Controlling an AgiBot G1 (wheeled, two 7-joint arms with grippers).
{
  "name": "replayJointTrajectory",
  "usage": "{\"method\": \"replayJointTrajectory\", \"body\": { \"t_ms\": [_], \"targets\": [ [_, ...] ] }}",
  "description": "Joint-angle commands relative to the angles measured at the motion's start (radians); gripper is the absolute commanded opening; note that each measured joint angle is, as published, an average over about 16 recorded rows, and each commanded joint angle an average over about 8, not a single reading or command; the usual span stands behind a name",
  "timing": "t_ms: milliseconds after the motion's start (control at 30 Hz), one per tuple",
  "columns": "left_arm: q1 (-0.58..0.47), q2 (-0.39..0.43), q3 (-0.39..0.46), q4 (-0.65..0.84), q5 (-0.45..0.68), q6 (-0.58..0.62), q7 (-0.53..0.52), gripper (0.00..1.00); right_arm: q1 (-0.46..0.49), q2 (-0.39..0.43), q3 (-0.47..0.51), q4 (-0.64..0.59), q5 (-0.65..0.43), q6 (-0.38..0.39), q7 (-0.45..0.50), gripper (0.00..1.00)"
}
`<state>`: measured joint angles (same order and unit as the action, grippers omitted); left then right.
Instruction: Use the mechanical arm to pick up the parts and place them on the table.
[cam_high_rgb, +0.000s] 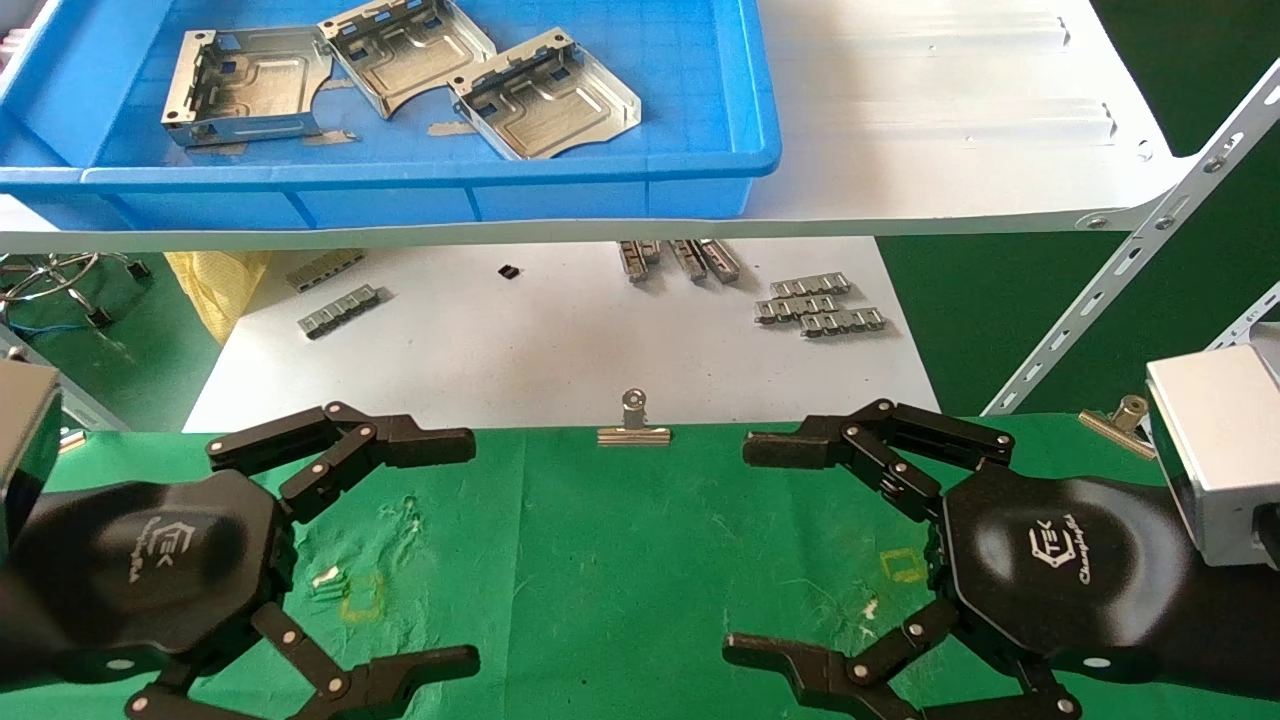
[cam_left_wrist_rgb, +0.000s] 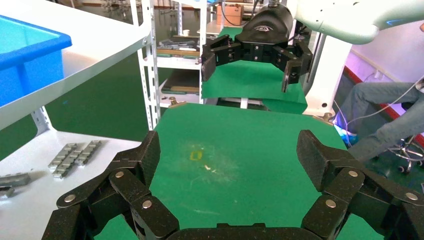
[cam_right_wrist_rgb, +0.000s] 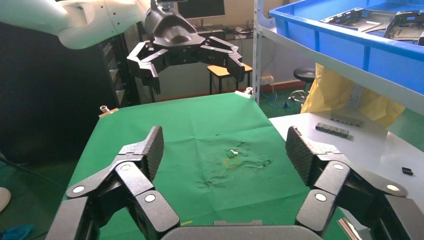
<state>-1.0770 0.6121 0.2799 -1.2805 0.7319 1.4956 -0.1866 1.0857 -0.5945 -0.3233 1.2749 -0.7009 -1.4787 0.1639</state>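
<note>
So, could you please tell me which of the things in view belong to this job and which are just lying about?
Job:
- three silver stamped sheet-metal plates in the blue plastic bin
- green cloth table
- left gripper and right gripper, both open, hovering over the cloth

Lying about:
- small ridged metal strips
- yellow bag
- silver binder clip

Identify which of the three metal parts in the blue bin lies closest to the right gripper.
The rightmost part, tilted, nearest the bin's front-right corner. The other two lie farther left, away from the right gripper.
</note>
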Motion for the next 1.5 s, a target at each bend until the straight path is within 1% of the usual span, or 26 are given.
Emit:
{"method": "replayJointTrajectory", "body": {
  "t_ms": [33, 1500],
  "targets": [
    [0.0, 0.0, 0.0, 0.0, 0.0, 0.0, 0.0, 1.0, 0.0, 0.0, 0.0, 0.0, 0.0, 0.0, 0.0, 0.0],
    [-0.001, 0.001, 0.0, 0.0, 0.001, -0.001, 0.001, 1.0, 0.0, 0.0, 0.0, 0.0, 0.0, 0.0, 0.0, 0.0]
  ]
}}
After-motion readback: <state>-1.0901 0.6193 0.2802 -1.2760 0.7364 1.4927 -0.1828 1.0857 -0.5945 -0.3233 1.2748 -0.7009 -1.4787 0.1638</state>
